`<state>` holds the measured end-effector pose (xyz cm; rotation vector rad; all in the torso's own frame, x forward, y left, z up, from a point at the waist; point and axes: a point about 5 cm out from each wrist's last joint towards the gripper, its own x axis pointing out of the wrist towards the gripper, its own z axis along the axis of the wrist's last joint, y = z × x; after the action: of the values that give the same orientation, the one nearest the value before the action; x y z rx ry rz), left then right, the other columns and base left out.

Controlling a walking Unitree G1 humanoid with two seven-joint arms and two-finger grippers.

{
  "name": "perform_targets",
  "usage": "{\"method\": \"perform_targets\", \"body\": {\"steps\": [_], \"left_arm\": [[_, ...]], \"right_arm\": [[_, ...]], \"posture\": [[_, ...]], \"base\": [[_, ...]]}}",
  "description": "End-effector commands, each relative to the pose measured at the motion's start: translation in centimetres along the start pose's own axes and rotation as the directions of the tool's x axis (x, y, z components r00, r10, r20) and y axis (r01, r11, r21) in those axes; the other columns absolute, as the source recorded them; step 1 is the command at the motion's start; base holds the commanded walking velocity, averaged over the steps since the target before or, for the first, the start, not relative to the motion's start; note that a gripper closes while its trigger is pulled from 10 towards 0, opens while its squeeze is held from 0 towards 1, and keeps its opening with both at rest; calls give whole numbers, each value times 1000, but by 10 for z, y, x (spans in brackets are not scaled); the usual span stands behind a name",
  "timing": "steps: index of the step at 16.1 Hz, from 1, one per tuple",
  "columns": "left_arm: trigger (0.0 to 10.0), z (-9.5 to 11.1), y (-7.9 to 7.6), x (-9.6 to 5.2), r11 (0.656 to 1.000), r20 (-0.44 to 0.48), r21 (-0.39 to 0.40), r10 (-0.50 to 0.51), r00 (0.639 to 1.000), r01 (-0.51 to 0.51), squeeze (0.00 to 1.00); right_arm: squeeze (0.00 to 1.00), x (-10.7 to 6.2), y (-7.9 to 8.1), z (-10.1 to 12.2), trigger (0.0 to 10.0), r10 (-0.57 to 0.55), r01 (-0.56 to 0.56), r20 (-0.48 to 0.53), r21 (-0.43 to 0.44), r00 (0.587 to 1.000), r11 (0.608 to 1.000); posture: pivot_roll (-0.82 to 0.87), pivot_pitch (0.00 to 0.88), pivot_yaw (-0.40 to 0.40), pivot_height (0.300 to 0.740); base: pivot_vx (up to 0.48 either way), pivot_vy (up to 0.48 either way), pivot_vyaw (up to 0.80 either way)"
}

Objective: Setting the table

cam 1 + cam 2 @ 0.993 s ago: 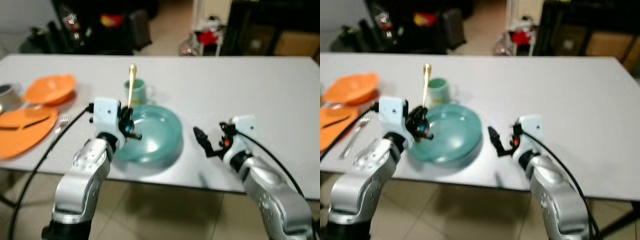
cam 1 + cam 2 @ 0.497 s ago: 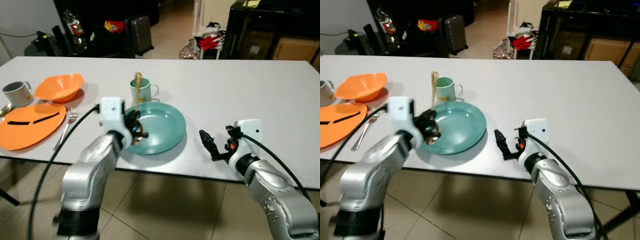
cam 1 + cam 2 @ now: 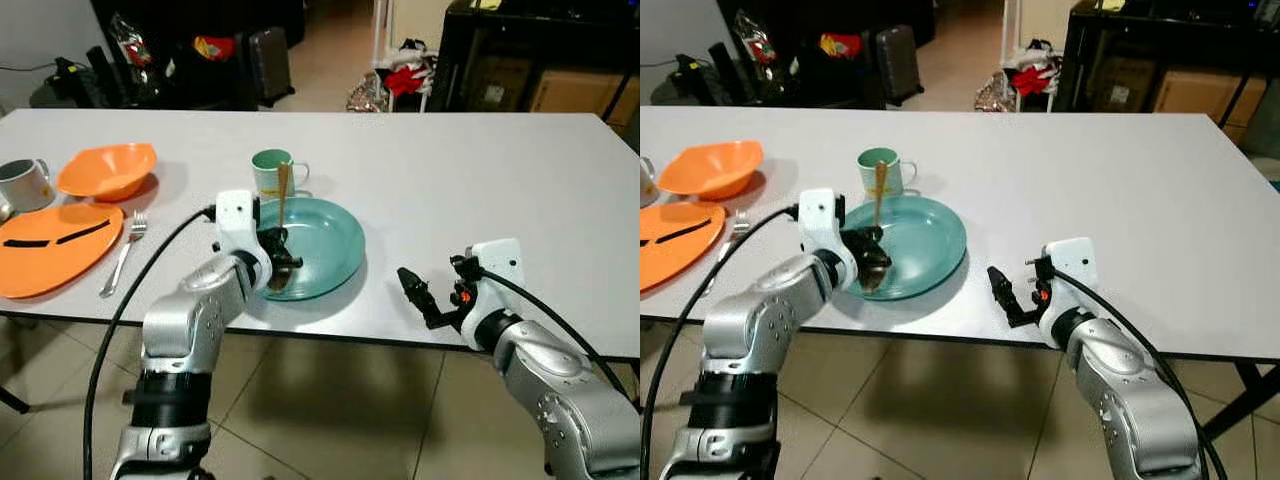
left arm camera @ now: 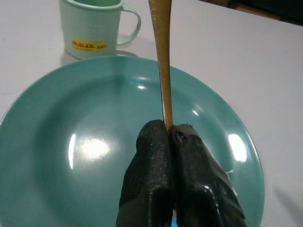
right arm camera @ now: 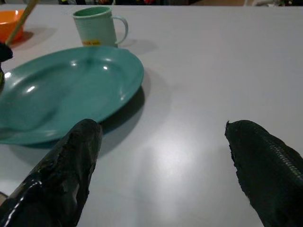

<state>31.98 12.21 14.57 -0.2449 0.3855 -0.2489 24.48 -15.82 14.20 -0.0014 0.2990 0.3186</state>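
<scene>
At the far left of my table (image 3: 520, 180) I see a grey mug (image 3: 20, 183), an orange bowl (image 3: 106, 171) and an orange plate (image 3: 50, 248), with a fork (image 3: 122, 256) just beside the plate. Next comes my left gripper (image 4: 169, 134), fingers clamped on a gold spoon (image 3: 282, 200) that stands nearly upright over the near left part of the teal plate (image 3: 325, 245). A green mug (image 3: 272, 172) sits just behind that plate. Further right, my right gripper (image 5: 161, 137) hovers near the table's front edge with its fingers spread wide, holding nothing.
</scene>
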Motion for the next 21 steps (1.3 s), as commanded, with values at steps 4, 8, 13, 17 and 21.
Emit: {"method": "perform_targets", "body": {"steps": [4,8,13,17,21], "left_arm": [[10000,0,0,8,1000,-21,4,12,1000,-12,0],[10000,3,11,18,997,-88,-19,66,994,-68,0],[10000,5,17,23,993,-145,-40,102,984,-109,0],[10000,4,16,22,993,-192,-78,75,979,-92,0],[10000,-4,16,23,995,-233,-82,43,972,-64,0]], "right_arm": [[0,-2,6,3,10000,35,-35,-5,-2,999,999],[0,-3,10,-1,10000,64,-65,-36,-4,997,998],[0,-7,15,-3,10000,123,-123,-63,-5,990,992],[0,-17,18,10,10000,271,-271,2,-44,962,962],[0,-25,23,17,10000,371,-368,36,-58,928,928]], "posture": [[-144,27,82,740],[-146,37,90,740],[-146,40,98,740],[-143,39,101,740],[-142,37,101,740]], "base": [[0,0,0],[0,0,0],[0,0,0],[0,0,0],[0,0,0]]}}
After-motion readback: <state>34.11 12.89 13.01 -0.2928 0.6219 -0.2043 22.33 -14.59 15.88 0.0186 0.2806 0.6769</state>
